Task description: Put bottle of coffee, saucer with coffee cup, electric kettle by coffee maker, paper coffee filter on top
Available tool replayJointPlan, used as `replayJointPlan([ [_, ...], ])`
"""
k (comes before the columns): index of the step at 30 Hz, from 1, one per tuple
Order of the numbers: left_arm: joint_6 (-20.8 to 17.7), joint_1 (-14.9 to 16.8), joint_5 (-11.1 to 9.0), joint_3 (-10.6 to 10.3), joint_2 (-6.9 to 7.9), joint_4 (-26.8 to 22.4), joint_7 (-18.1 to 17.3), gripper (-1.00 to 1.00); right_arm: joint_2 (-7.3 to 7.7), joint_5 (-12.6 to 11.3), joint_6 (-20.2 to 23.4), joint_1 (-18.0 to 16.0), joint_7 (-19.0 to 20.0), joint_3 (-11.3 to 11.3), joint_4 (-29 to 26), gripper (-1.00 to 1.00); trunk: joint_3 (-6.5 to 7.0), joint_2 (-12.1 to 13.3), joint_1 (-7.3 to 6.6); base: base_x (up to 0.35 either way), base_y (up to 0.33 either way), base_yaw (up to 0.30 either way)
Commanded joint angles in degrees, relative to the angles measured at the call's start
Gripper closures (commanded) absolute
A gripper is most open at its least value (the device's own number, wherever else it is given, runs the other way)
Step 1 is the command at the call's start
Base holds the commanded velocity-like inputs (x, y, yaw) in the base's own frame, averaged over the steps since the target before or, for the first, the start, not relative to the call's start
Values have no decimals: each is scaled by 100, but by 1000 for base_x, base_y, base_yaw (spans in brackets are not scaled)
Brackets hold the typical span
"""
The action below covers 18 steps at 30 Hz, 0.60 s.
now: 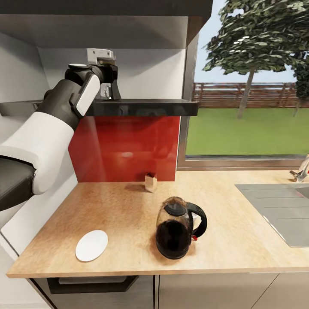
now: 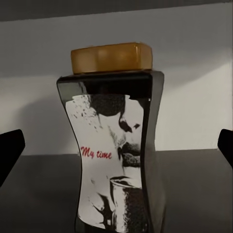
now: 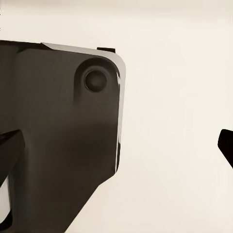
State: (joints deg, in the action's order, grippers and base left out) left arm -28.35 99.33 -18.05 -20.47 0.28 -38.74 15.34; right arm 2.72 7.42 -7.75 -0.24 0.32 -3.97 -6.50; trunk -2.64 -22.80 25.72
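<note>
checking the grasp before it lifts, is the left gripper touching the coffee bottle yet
Apart. In the left wrist view both fingertips sit at the picture's edges, with shelf and wall showing between them and the coffee bottle.

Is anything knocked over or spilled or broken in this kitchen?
Nothing stands out. The dark glass electric kettle stands upright on the wooden countertop, and the flat white round paper filter lies neatly near its front edge. The dark coffee bottle with a golden lid stands straight on the black shelf, between the open left gripper's fingers.
</note>
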Motion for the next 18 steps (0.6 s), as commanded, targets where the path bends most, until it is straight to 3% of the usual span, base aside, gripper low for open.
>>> replayJointPlan([
  [1,-18,7,-56,-25,8,-19,48,-100,-1,58,-16,-3,3,-43,-1,-100,-13,-11,6,251,0,0],
  [4,-14,7,-58,-20,69,-66,48,-100,0,58,-16,-3,3,-43,-1,-100,-13,-11,6,99,0,0],
  [18,-5,0,-60,-19,95,-73,44,-100,0,58,-14,-3,3,-43,-1,-100,-13,-11,6,16,0,0],
])
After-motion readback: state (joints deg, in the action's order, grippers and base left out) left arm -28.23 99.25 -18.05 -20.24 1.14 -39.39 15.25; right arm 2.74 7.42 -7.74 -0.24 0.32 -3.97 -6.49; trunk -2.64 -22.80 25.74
